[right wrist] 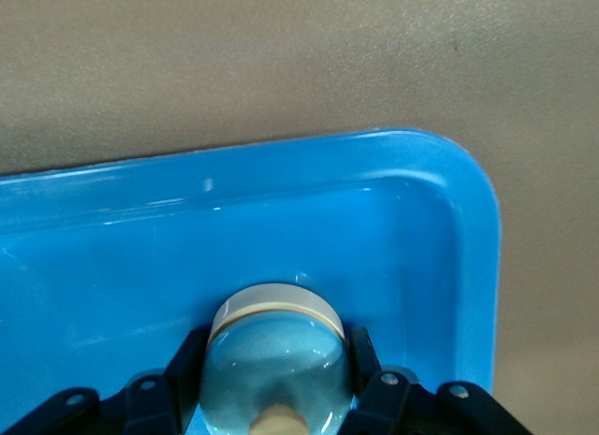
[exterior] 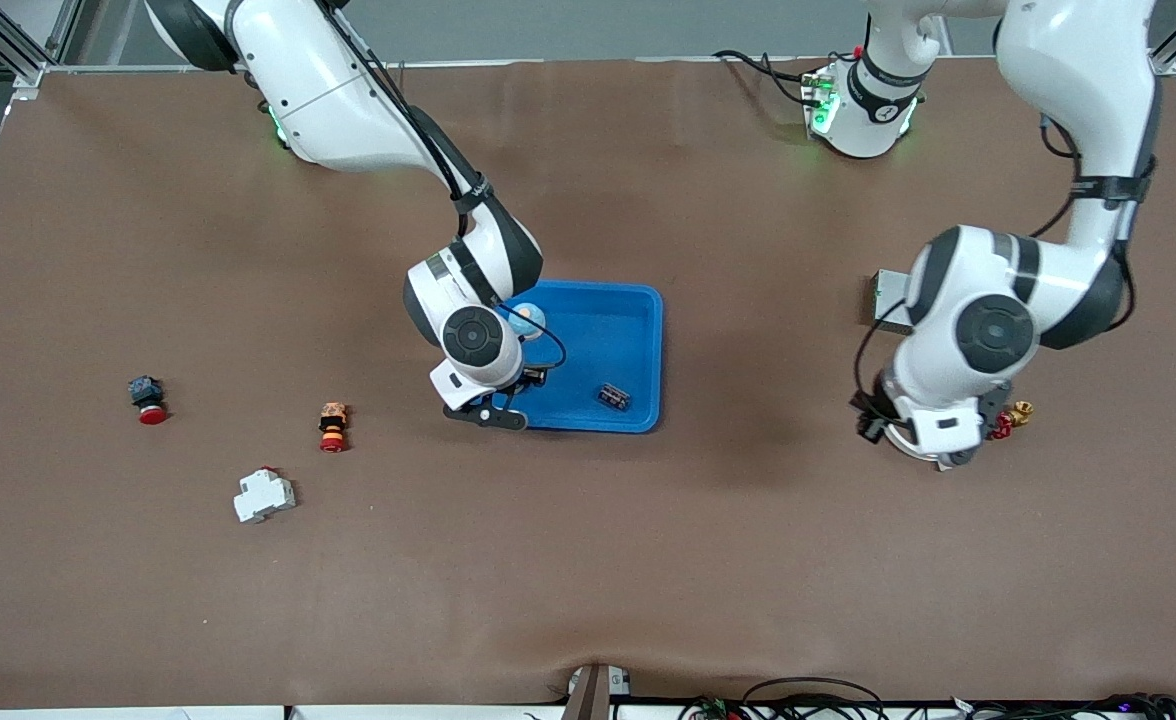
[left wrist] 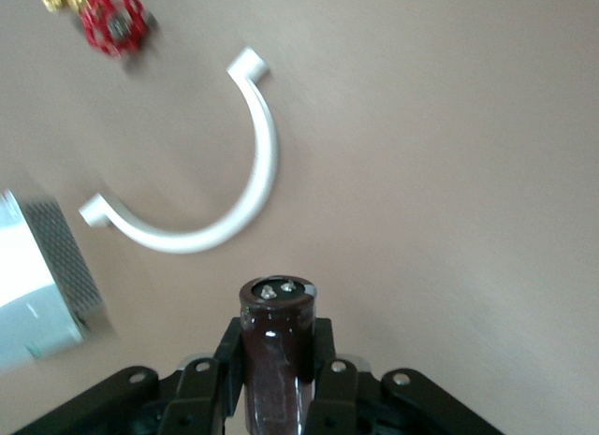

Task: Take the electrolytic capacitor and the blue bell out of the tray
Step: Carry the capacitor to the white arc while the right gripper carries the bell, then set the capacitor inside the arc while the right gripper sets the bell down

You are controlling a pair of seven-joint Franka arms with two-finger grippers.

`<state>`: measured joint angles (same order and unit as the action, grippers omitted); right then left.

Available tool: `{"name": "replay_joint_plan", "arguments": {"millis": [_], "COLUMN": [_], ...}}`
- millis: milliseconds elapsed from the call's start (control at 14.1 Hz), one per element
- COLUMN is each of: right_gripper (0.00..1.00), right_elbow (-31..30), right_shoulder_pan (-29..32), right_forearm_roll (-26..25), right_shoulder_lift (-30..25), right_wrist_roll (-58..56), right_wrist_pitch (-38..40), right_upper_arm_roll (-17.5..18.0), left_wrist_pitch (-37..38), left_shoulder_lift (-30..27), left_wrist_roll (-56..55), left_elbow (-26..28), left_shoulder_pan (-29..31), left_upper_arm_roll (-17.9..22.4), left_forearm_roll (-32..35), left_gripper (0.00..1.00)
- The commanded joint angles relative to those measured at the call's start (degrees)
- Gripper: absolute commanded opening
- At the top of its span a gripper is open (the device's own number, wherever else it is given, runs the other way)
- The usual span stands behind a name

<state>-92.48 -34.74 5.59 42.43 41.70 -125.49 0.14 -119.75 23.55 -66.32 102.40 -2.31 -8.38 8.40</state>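
Front view, read from its left edge to its right: on the brown worktop [exterior: 148, 600] you have a red-capped push button [exterior: 147, 399], a white breaker [exterior: 264, 496] nearer the camera, and an orange-and-red switch [exterior: 333, 426] between them and the tray. Next comes the blue tray [exterior: 638, 330] near the middle of the worktop, with a small dark component [exterior: 614, 397] lying in its corner nearest the camera, toward the left arm's end. Your right gripper [exterior: 508, 385] sits over the tray's edge toward the right arm's end, and the light blue bell [exterior: 526, 320] shows just past the wrist, inside the tray. Your right wrist view shows it plainly: the jaws are closed on the bell [right wrist: 273, 355], one finger on each side of its dome, with the tray's floor and rim [right wrist: 468, 187] right beneath. Whether the bell's base touches the floor you cannot tell. Farther along, a grey metal box [exterior: 888, 295] lies beside the left arm's elbow, and a red-and-brass valve [exterior: 1010, 420] lies on the worktop just beside the left gripper [exterior: 933, 445], well apart from the tray. Your left wrist view shows those jaws gripping the dark brown capacitor [left wrist: 277, 346], held above the worktop, near a white curved plastic piece [left wrist: 243, 187], the valve [left wrist: 110, 23] and the grey box [left wrist: 42, 276].
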Motion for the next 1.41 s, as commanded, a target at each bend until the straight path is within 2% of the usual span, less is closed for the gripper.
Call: {"name": "replay_joint_plan", "arguments": {"millis": [0,212,424,707,778,990,1061,1344], "right_gripper": [0.16,0.16,0.16,0.16,0.16,0.16,0.16,0.16], "right_elbow": [0.5,0.7,0.7,0.4,-0.2,-6.2,-8.1,-11.4], "right_shoulder_pan": [-0.2,0.2,2.6,10.8,13.3,17.9,20.3,30.6], "right_forearm_roll": [0.4,0.3,0.3,-0.8,-2.2,-8.9,-9.5,-9.6], "right_shoulder_lift": [0.2,-1.6,-8.1,-16.4,-18.4,-25.5,-27.3,-28.5], "right_wrist_roll": [0.1,-1.0,-7.4,-22.1,-26.2,-33.7,-36.9,-51.4], "right_wrist_pitch": [-0.3,1.3,9.7,21.1,23.2,25.2,25.1,23.2], "right_upper_arm_roll": [-0.3,-0.4,-0.6,-0.9,-0.9,-0.8,-0.8,-0.8], "left_wrist_pitch": [-3.4,-13.6,-15.9,-16.8,-16.8,-16.3,-16.2,-15.7], "left_shoulder_lift": [-0.4,0.9,2.3,4.0,4.0,3.9,3.6,2.1], "left_wrist_roll": [6.2,10.8,13.1,13.1,13.1,13.1,12.8,12.2], "left_elbow": [3.5,8.8,10.6,11.7,12.0,12.4,12.4,11.0], "left_shoulder_pan": [6.1,11.0,13.5,14.0,14.0,14.4,14.3,12.5], "left_upper_arm_roll": [-0.9,-0.7,-0.8,-0.8,-0.8,-0.8,-0.8,-1.4], "left_forearm_roll": [1.2,1.5,1.6,1.6,1.6,1.6,1.6,1.6], "left_gripper": [0.00,0.00,0.00,0.00,0.15,0.82,1.00,1.00]}}
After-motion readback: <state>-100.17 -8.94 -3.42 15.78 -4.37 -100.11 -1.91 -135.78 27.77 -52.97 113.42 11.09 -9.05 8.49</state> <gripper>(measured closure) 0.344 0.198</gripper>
